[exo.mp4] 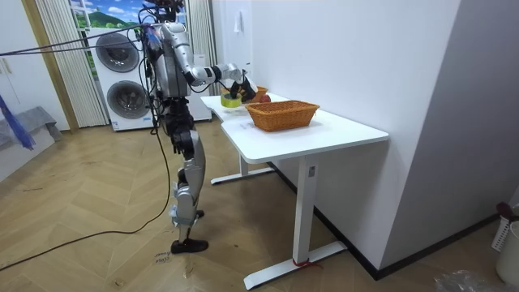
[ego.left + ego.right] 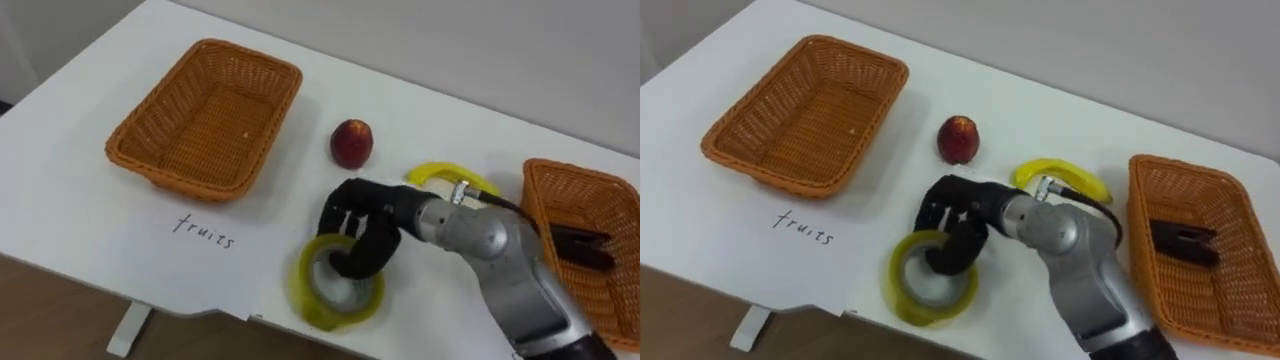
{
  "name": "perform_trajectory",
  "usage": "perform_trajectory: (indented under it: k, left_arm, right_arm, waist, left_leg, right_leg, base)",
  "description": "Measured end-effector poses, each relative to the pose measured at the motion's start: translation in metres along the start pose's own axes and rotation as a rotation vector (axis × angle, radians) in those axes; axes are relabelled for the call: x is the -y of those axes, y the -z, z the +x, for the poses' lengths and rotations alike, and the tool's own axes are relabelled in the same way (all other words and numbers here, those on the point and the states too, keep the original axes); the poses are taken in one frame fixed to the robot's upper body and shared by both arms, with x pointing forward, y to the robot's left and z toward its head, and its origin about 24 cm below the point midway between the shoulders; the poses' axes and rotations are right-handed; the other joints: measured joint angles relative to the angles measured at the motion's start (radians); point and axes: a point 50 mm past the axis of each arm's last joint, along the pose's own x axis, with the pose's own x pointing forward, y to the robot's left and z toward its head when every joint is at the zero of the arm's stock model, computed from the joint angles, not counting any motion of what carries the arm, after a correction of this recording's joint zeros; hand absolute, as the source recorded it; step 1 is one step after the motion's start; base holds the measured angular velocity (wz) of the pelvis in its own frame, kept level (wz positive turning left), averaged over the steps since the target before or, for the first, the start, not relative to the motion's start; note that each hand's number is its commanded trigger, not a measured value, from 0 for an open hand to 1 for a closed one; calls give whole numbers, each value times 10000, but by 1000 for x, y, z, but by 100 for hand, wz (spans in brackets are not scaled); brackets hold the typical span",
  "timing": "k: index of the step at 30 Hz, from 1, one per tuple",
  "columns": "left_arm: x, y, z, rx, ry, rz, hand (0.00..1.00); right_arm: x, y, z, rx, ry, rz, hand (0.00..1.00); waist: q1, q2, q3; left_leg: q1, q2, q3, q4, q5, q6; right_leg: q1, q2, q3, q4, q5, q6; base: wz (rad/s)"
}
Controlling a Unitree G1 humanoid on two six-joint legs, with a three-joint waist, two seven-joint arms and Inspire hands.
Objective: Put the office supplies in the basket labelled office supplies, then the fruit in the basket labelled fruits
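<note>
A white desk (image 1: 340, 134) on white legs stands against a plain white wall (image 1: 357, 49) at 3 o'clock. A herringbone wood floor (image 1: 81, 211) spreads toward 7 o'clock. Two stacked washing machines (image 1: 122, 77) stand at 10 o'clock.

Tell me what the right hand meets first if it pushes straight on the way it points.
The right hand, curled on the yellow tape roll, points left across bare table; the empty basket probably comes first, at its near corner, though height is unclear.
</note>
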Motion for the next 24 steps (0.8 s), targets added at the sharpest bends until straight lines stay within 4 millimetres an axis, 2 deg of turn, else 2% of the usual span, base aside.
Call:
perform_trajectory:
  k: [2,4,6,10,17,18,24]
  left_arm:
    - [-2,4,0,-6,-47,-148,0]
    - [-2,16,-1,-229,-95,-118,0]
    - [-2,17,-2,-171,-163,-92,0]
    - [0,12,-3,195,-364,-384,0]
    - [4,16,-4,237,-355,-454,0]
    - [6,18,-5,169,-333,-456,0]
    - [12,31,-8,-206,-241,-418,0]
  right_arm:
    - [14,5,-16,189,1121,296,100]
    - [27,9,-29,309,2371,369,100]
    - [32,15,-35,172,3057,438,100]
    - [40,22,-44,30,4069,592,100]
    - [54,22,-55,582,5893,1085,100]
    - [56,22,-56,657,6102,1207,100]
    - [64,29,-64,735,7337,1864,100]
  waist:
    - [-158,75,6]
    - [-547,246,-1]
    - [-787,354,-33]
    - [-1020,541,-83]
    - [-1130,598,-145]
    - [-1226,578,-173]
    - [-1368,606,-171]
  left_leg:
    - [76,26,224,-44,0,0]
    - [165,32,319,-95,0,3]
    - [174,35,364,-101,-1,4]
    - [300,59,592,-208,23,40]
    - [509,65,739,-296,28,46]
    - [510,62,738,-298,28,46]
    - [513,65,735,-282,28,46]
  right_leg:
    - [2,5,123,4,18,0]
    - [41,9,238,18,39,11]
    - [21,9,264,31,43,12]
    - [-69,13,478,180,43,12]
    - [23,16,605,177,43,13]
    - [33,13,597,173,43,13]
    - [52,11,577,173,43,13]
  base:
    - [-20]
    - [-14]
    - [-11]
    - [-14]
    - [-6]
    - [4]
    - [1]
